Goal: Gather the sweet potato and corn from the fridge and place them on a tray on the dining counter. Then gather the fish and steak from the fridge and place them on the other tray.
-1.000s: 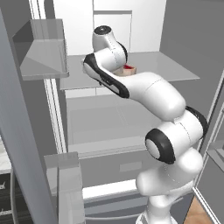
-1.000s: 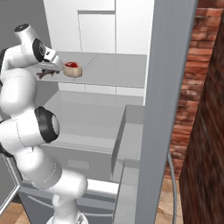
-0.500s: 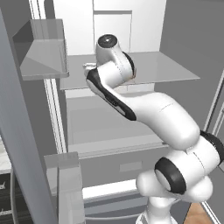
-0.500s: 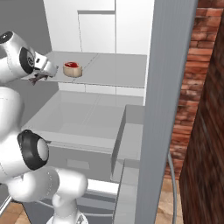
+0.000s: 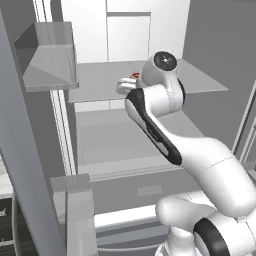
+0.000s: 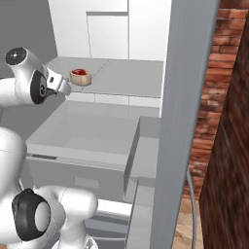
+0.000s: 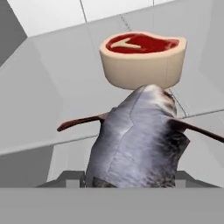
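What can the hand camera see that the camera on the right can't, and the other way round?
Hand view: a grey fish very close up, just in front of the camera, with thin dark fins sticking out to each side.
Right base view: the robot's white arm, the grey fridge door standing open, and a red brick wall.
Both: the red steak with its pale rim, sitting on the fridge shelf.

A grey fish is being seen close up, filling the lower middle. The steak is lying just beyond it on the grey fridge shelf.
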### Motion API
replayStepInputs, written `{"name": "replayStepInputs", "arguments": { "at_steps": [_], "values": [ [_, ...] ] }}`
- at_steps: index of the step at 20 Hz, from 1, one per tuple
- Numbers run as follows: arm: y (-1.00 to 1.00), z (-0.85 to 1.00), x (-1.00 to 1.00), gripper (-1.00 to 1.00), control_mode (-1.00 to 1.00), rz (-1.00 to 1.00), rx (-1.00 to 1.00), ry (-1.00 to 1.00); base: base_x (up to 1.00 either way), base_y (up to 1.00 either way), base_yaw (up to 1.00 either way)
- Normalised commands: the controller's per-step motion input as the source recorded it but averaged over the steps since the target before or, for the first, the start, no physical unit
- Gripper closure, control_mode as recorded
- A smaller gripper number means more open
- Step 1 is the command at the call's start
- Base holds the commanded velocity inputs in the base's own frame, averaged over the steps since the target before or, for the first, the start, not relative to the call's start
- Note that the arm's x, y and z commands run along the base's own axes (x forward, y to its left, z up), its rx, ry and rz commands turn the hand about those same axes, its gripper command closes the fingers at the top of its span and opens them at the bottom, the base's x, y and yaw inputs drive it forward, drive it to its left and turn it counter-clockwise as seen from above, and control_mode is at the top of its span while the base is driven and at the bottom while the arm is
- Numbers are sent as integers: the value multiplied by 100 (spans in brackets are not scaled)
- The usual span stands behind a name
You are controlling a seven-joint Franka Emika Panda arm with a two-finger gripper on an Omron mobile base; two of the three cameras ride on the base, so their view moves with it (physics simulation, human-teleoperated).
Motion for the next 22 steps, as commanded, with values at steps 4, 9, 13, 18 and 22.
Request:
{"name": "replayStepInputs", "arguments": {
  "at_steps": [4,9,13,18,22],
  "values": [
    [-24,2,-68,100,-100,15,0,4,0,0,0],
    [-13,4,-73,100,-100,10,0,7,0,0,0],
    [-8,0,-77,100,-100,7,0,11,0,0,0],
    [-21,-12,-93,100,-100,5,0,4,0,0,0],
    [-33,-10,-98,100,-100,2,0,0,0,0,0]
  ]
}}
